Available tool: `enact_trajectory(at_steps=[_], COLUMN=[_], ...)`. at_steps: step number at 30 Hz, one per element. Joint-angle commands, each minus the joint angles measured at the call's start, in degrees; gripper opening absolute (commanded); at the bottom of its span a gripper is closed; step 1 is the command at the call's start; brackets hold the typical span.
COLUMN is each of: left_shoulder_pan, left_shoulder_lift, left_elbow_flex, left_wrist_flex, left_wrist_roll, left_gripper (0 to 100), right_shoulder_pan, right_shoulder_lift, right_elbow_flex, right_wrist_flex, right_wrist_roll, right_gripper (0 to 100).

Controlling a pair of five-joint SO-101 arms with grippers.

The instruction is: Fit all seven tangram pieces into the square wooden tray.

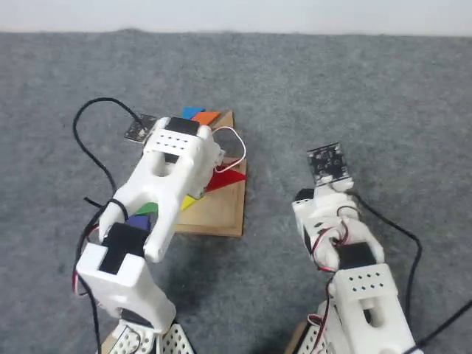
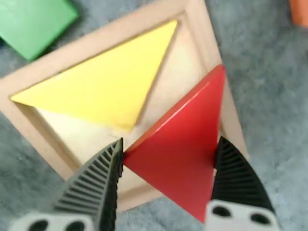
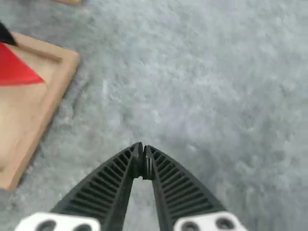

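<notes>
Left claw (image 2: 169, 144) clamps red triangle (image 2: 187, 168), which tilts over the tray (image 2: 82, 50) rim near a corner. Yellow triangle (image 2: 106, 86) lies flat inside. High view hides that grip under the arm but shows blue piece (image 1: 193, 112) and orange piece (image 1: 209, 116) by tray's far corner. Right claw (image 3: 143, 154) is closed and empty over mat (image 3: 216, 72) beside tray.

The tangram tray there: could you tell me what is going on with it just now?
The left gripper is shut on the red triangle, holding it over the tray with its corners across the rim, so it is not seated. The yellow triangle lies flat inside. A green piece lies on the carpet beside the tray. The right gripper is shut and empty over the carpet nearby.
</notes>
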Motion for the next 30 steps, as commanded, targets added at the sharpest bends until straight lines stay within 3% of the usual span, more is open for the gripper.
enact_trajectory(at_steps=[1, 6, 14, 20, 27, 30], left_shoulder_pan=[1.23, 1.49, 1.23, 3.69, 1.85, 2.02], left_shoulder_lift=[-0.62, -0.70, -0.53, -0.53, -1.05, -1.05], left_elbow_flex=[-3.12, -3.91, -6.37, -6.29, -6.64, -7.60], left_wrist_flex=[0.18, 0.44, 6.51, 9.93, 15.38, 15.38], left_wrist_roll=[0.53, 0.53, 0.79, 6.86, 21.71, 23.38], left_gripper=[1, 1, 1, 1, 1, 1], right_shoulder_pan=[-2.86, -9.19, -9.80, -13.58, -13.23, -12.26], right_shoulder_lift=[-1.80, -1.27, -1.27, -1.27, -1.19, -1.19], right_elbow_flex=[4.40, 10.11, 10.37, 10.55, 10.55, 10.37], right_wrist_flex=[-15.08, -31.25, -32.66, -32.66, -37.14, -37.58], right_wrist_roll=[0.26, 0.53, 0.44, 0.62, 0.88, 1.23], right_gripper=[0.8, 0.7, 0.7, 0.8, 0.7, 0.7])
